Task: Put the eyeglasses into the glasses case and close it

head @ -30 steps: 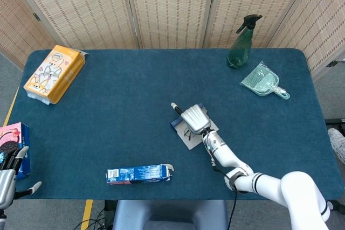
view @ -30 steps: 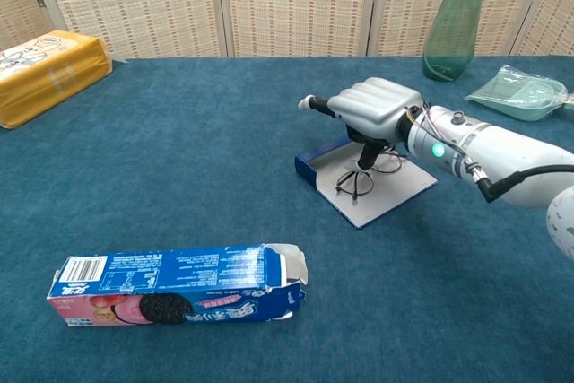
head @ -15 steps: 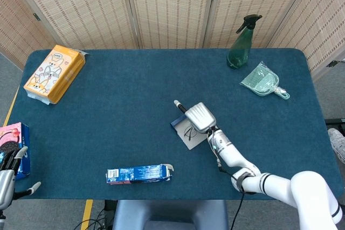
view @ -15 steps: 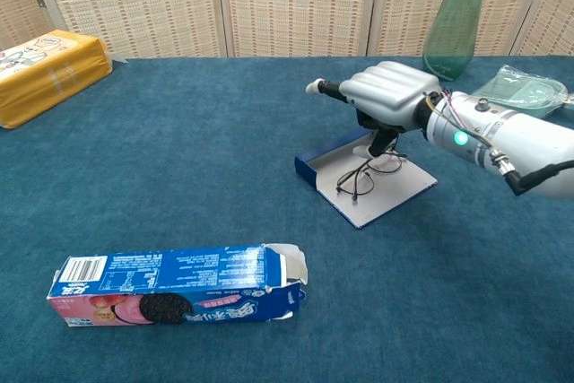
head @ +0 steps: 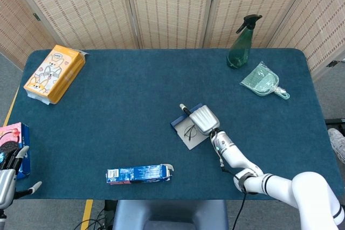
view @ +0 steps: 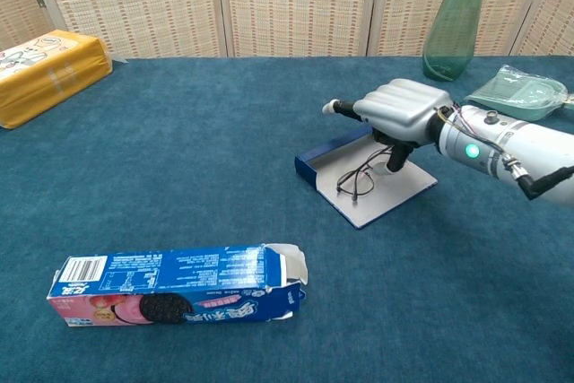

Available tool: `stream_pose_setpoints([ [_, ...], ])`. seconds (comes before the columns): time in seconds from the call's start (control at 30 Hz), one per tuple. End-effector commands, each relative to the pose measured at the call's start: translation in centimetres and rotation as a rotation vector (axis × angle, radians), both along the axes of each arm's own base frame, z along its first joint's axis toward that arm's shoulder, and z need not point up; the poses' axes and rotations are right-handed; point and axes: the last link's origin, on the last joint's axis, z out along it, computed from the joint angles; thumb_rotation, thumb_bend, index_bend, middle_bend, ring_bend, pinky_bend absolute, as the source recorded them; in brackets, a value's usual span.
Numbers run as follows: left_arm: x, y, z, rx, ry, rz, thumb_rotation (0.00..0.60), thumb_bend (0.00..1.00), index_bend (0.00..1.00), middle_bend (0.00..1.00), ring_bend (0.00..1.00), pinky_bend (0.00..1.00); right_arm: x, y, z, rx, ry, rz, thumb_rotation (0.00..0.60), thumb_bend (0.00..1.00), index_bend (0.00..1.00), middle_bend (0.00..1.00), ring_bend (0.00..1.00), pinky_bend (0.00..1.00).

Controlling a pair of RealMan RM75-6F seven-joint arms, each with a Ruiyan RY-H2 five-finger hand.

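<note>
Where blue cloth covers table (head: 135,95), wicker screens (head: 167,6) behind

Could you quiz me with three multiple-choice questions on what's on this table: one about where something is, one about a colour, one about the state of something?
1. Where do the eyeglasses lie?
A. on the open glasses case
B. beside the spray bottle
C. on the cookie box

2. What colour is the spray bottle?
A. orange
B. green
C. white

3. How is the glasses case?
A. shut
B. open, lying flat
C. standing upright

Answers:
1 A: the chest view shows the eyeglasses on the case's pale inner face, below the right hand.
2 B: it is dark green in the head view.
3 B: its pale inside faces up and its blue rim shows at the left end.
</note>
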Motion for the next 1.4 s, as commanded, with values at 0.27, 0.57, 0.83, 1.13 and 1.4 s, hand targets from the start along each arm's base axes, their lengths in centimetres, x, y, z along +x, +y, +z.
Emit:
stream_pose_setpoints([
  [0.27, -0.2, -0.2, 0.3, 0.01, 0.004, 0.01, 0.6, 0.16, 0.09, 0.14, 0.11, 0.28, 2.0, -1.3, -2.0, -0.007, 0.009, 0.004, 0.6, 0.27, 0.04, 0.98, 1.0, 1.0],
  [0.57, -0.6, -0.5, 0.6, 0.023, 0.005, 0.024, 0.6, 0.16, 0.09, 0.14, 0.11, 0.28, 3.3, -2.4, -2.7, -0.023, 0.004, 0.001, 0.6, 0.27, 0.04, 0.98, 1.0, 1.0],
  [0.83, -0.7, -0.6, 0.6, 0.021, 0.005, 0.026, 0.6, 0.16, 0.09, 0.14, 0.11, 0.28, 3.2, -3.0, -2.9, -0.042, 0.014, -0.017, 0.6, 0.27, 0.04, 0.98, 1.0, 1.0],
  [1.13, -0.8, -0.5, 0.5, 0.018, 0.003, 0.027, 0.6, 0.16, 0.09, 0.14, 0.11, 0.28, 2.5, -2.5, -0.3, -0.07, 0.005, 0.018, 0.6, 0.27, 0.04, 0.98, 1.0, 1.0],
  [1.4, -0.5, -0.3, 0.4, 0.014, 0.002, 0.014, 0.6, 0.16, 0.09, 0.14, 0.11, 0.28, 2.7, -1.3, -1.0, -0.021, 0.019, 0.023, 0.6, 0.27, 0.04, 0.98, 1.0, 1.0],
])
